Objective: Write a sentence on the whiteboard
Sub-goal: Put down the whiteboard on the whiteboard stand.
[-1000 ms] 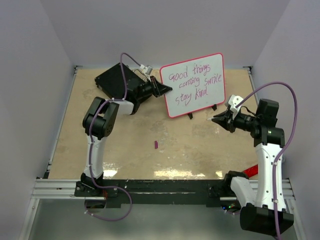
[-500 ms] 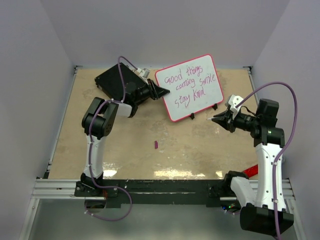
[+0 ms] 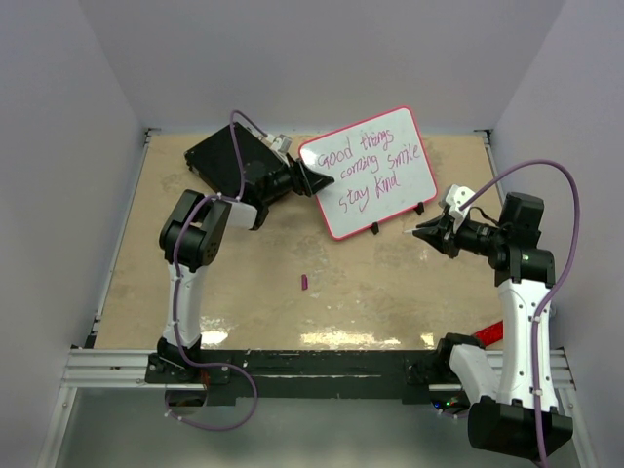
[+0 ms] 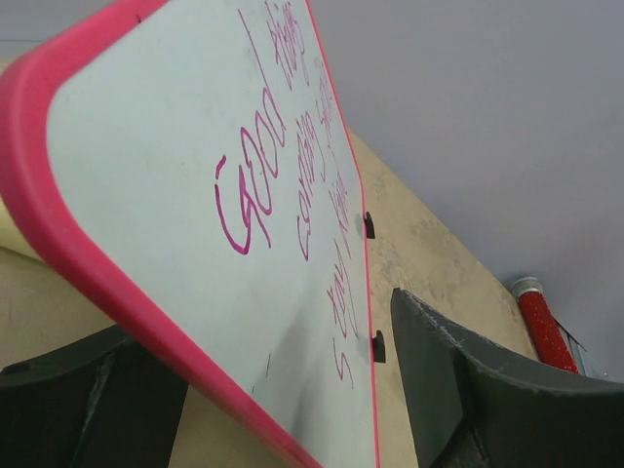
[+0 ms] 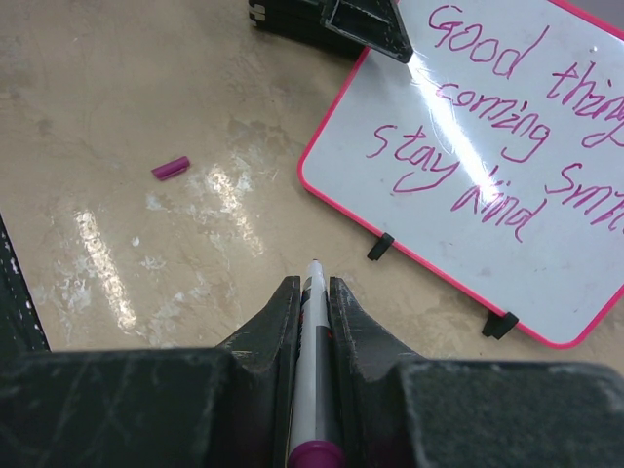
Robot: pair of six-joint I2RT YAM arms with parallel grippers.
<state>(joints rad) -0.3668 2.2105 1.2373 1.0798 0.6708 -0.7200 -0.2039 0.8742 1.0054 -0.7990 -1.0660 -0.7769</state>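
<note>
1. The sentence (image 3: 374,168) is in pink-purple marker in three slanting lines: "Good things", "coming smile", "stay kind". In the left wrist view only "Good" reads clearly, and the rest is foreshortened.
2. The whiteboard (image 3: 390,195) stands toward the back middle of the table (image 3: 390,292). It is turned at an angle, with its two black feet (image 3: 371,227) along the lower long edge.
3. Its pink-red rim (image 4: 58,224) has rounded corners. The left corner lies just beside the black case (image 3: 219,158) at the back left.
4. The left gripper (image 3: 314,178) is spread, with that left edge of the board between its fingers (image 4: 468,390). The front finger stands off the white face. Whether the rear finger touches the back cannot be told.
5. The right gripper (image 3: 429,234) is pressed together on a marker (image 5: 312,341), which has a white barrel and a purple end. Its tip points toward the board's lower left foot, near it but apart.
6. A small purple cap (image 3: 304,282) lies on the broad tan stretch between the board and the arm bases, well apart from both grippers.
7. Grey walls (image 3: 322,58) close the table at the back and both sides. The board's upper right corner is near the back wall.
8. A red tube (image 3: 490,334) lies by the right arm's base at the near edge.
</note>
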